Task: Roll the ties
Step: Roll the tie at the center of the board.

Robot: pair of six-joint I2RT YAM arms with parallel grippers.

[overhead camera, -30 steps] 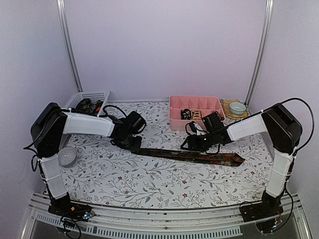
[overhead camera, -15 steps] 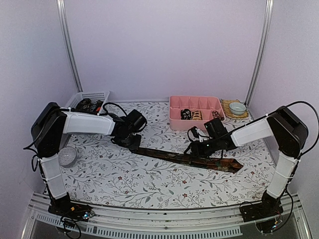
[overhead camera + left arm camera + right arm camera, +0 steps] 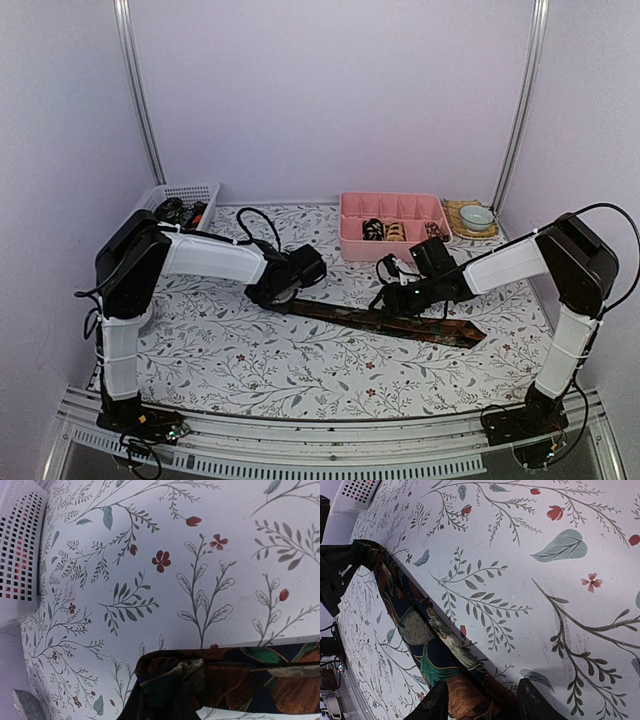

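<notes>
One dark brown patterned tie lies stretched across the floral table cover, its wide pointed end at the right. My left gripper is at the tie's narrow left end. In the left wrist view that end is folded over and bunched at the bottom edge, pinched in the shut jaws. My right gripper sits low over the tie's middle. In the right wrist view its two dark fingers stand apart on either side of the flat tie, the gripper being open.
A pink compartment tray at the back holds coiled ties. A white mesh basket with more ties stands back left, also in the left wrist view. A small bowl sits back right.
My left gripper has turned in place with the tie's narrow end, folding it over. The right gripper has stayed on the tie's middle; the wide end shifted slightly nearer.
</notes>
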